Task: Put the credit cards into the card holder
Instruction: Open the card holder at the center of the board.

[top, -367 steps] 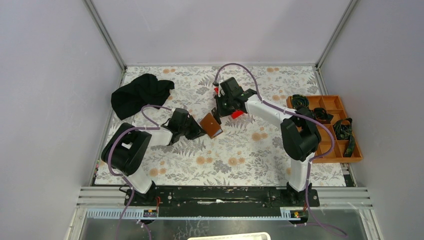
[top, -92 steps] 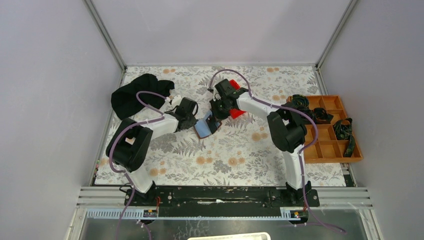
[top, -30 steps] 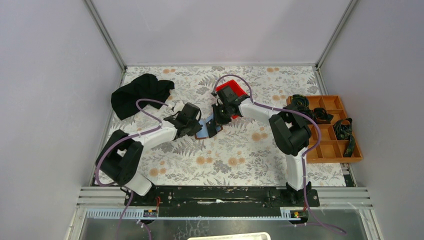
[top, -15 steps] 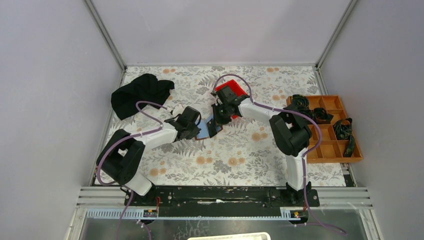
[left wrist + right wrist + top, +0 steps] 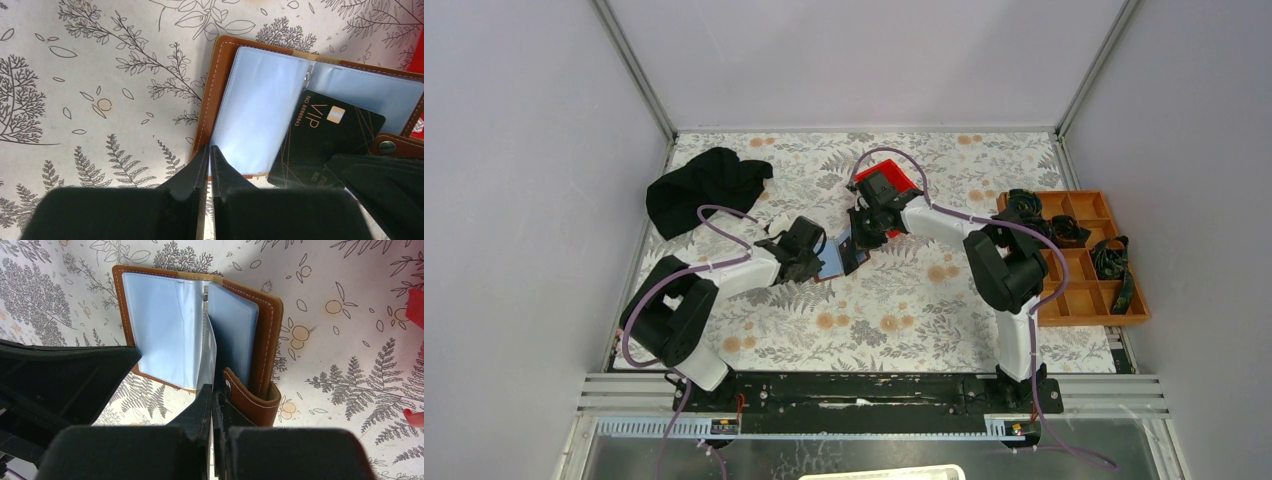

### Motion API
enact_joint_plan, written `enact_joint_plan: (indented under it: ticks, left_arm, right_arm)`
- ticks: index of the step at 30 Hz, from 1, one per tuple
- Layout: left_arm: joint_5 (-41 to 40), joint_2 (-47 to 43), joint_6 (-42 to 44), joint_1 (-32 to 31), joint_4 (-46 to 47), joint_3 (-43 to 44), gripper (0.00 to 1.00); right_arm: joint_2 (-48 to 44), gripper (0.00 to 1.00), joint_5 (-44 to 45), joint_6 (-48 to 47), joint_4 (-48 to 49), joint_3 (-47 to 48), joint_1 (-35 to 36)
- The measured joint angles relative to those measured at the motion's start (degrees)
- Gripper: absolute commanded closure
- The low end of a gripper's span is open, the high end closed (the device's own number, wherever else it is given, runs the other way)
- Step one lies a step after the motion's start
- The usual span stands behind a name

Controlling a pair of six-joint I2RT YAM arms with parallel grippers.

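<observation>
The card holder (image 5: pixel 206 115) is smooth brown leather with white thread along its edge. Its inner pockets (image 5: pixel 255 105) are clear, shiny plastic. The dark card (image 5: pixel 330 135) is smooth black plastic with shiny gold print. The snap (image 5: pixel 386 147) on the tab is shiny metal. The table cover (image 5: pixel 75 75) looks dull and flat, with printed leaves. The left gripper (image 5: pixel 209 150) is dull black plastic.

The card holder (image 5: pixel 832 264) lies open on the table (image 5: pixel 904 320) near its middle, between the left gripper (image 5: pixel 209 150) on its left and the right gripper (image 5: pixel 212 390) on its right. The right gripper holds a card (image 5: pixel 325 142) slanted at the sleeve nearer it. A bin (image 5: pixel 902 180) sits behind that gripper, a cloth (image 5: pixel 704 190) lies far left, and a tray (image 5: pixel 1079 300) stands at the right edge.
</observation>
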Motion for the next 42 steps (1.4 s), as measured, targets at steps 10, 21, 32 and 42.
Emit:
enact_joint_plan:
  ticks: [10, 21, 32, 42]
  left_arm:
    - [0.0, 0.0, 0.0, 0.0, 0.2, -0.3, 0.91]
    - [-0.1, 0.0, 0.2, 0.0, 0.2, -0.3, 0.91]
    - [-0.2, 0.2, 0.4, 0.0, 0.2, -0.3, 0.91]
    - [-0.5, 0.2, 0.4, 0.0, 0.2, -0.3, 0.91]
  right_arm:
    - [-0.3, 1.00, 0.5, -0.2, 0.2, 0.0, 0.2]
    - [-0.6, 1.00, 0.1, -0.4, 2.9, 0.0, -0.1]
    - [-0.6, 1.00, -3.4, -0.4, 5.4, 0.0, -1.3]
    - [-0.1, 1.00, -7.7, 0.3, 7.5, 0.0, -2.8]
